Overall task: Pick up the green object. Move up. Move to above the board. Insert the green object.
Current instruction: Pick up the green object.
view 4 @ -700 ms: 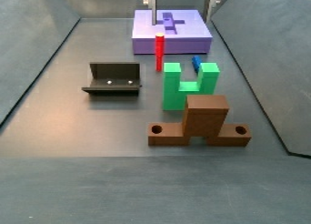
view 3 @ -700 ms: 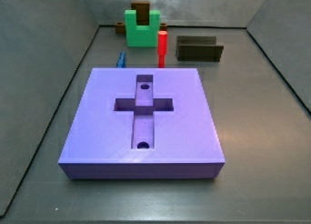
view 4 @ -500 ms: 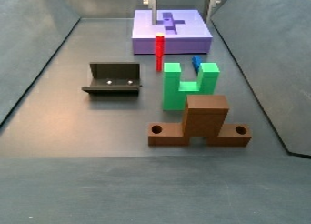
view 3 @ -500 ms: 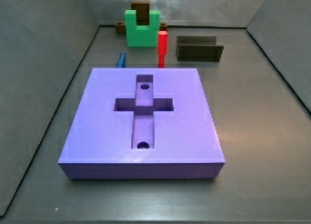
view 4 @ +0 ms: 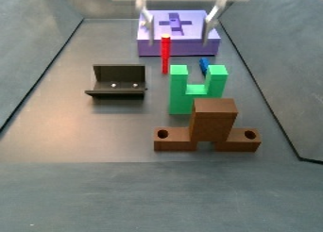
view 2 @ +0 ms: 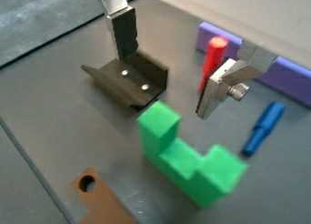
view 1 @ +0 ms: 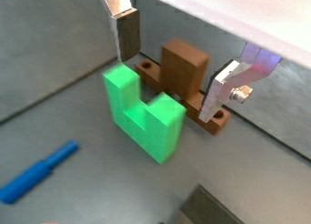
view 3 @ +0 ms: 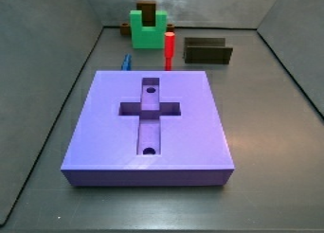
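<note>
The gripper (view 1: 176, 68) hung above the green object (view 1: 144, 113) with its jaws spread apart and nothing between them; in both wrist views the two flat silver fingers (view 2: 123, 32) stood to either side of empty space over the piece, which suggests alignment for a descent onto it, with pick-up not yet begun. The green object (view 4: 195, 88) stood on the grey floor with its two prongs pointing upward and the rectangular notch open to the top, just in front of the brown block (view 4: 212, 124), a stepped piece with a flanged base bearing round holes. The board (view 3: 148, 125), a large purple-blue slab with a cross-shaped recess and two round holes, lay well apart from the green object, so a lift and a traverse would be required before insertion. A red peg (view 4: 165, 52) stood upright between the green object and the board, and a small blue pin (view 2: 259, 129) lay on the floor near it. The fixture (view 2: 127, 78), a dark L-shaped bracket, stood to one side. All pieces appeared matte and hard-edged, with flat faces suited to a parallel grasp.
</note>
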